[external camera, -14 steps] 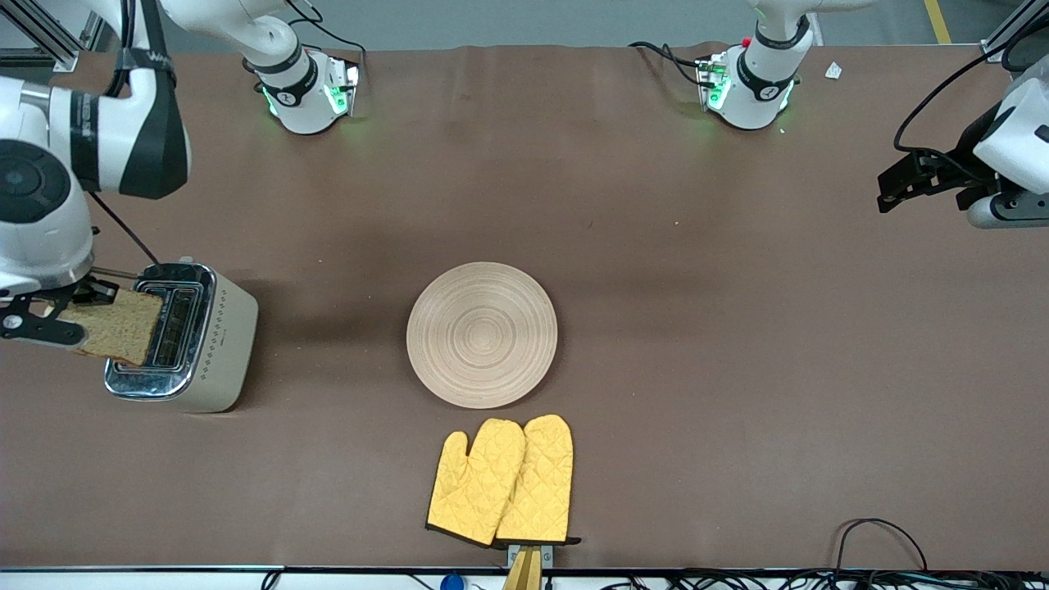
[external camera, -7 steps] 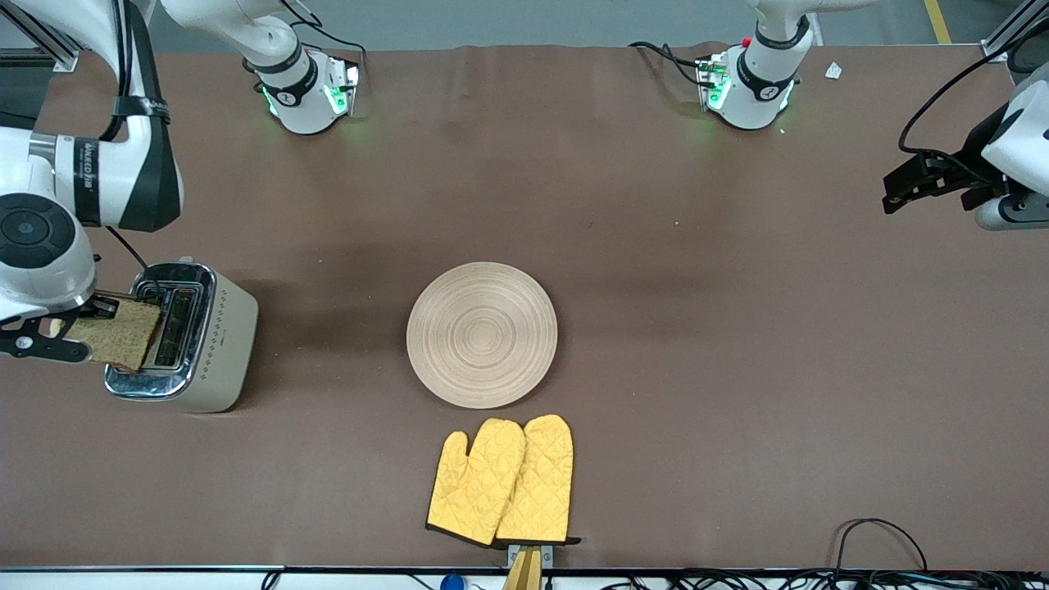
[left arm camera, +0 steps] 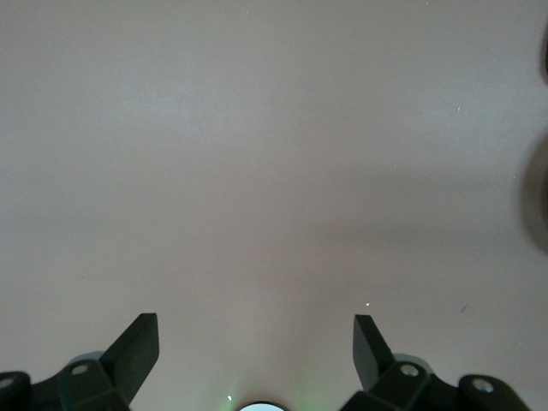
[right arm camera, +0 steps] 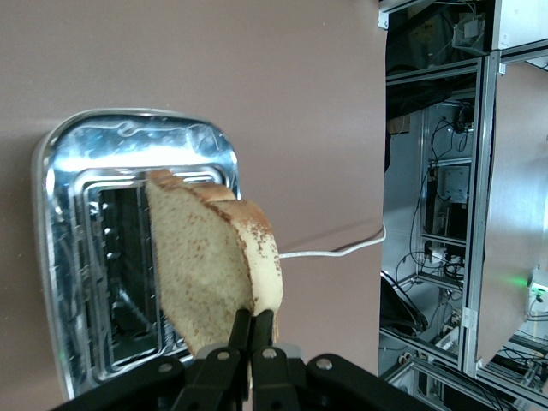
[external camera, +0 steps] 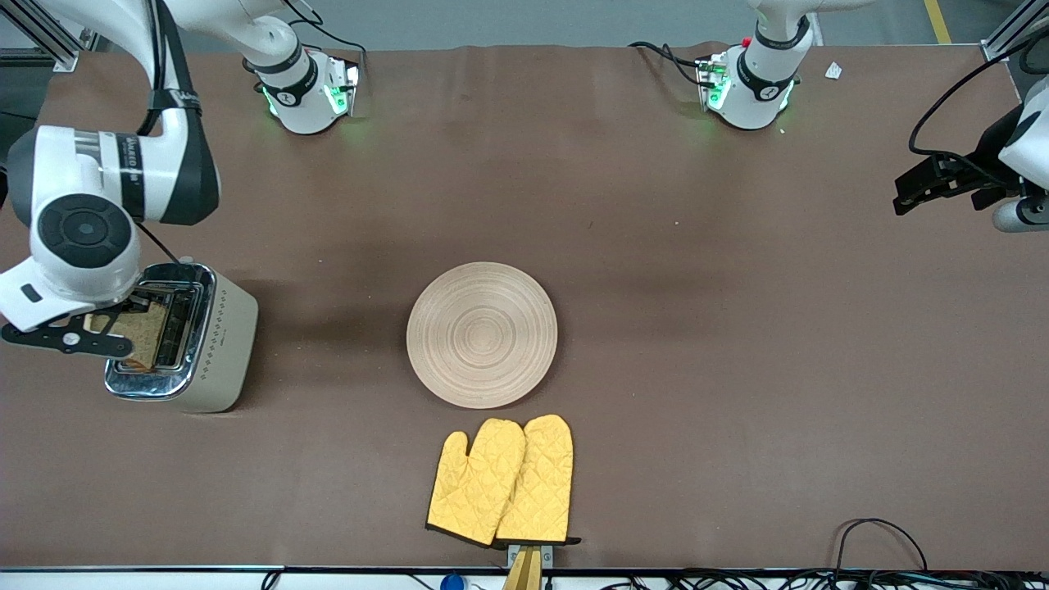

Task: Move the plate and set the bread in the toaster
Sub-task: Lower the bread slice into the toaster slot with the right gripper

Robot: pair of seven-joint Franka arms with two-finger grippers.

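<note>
Since a second ago my right gripper point(external camera: 123, 328) has carried the bread point(external camera: 139, 332) over the toaster point(external camera: 217, 344); plate point(external camera: 482, 334) unmoved mid-table | left wrist: left gripper point(left arm camera: 255, 347) spread wide, empty, waiting | right wrist: fingers point(right arm camera: 241, 330) pinch the bread point(right arm camera: 201, 278) above a slot.

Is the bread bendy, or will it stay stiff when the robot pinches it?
Probably fairly stiff: the bread stands straight up from the right gripper, pinched only at one edge, over the toaster. It looks light, and likely crumbly if squeezed hard.
</note>
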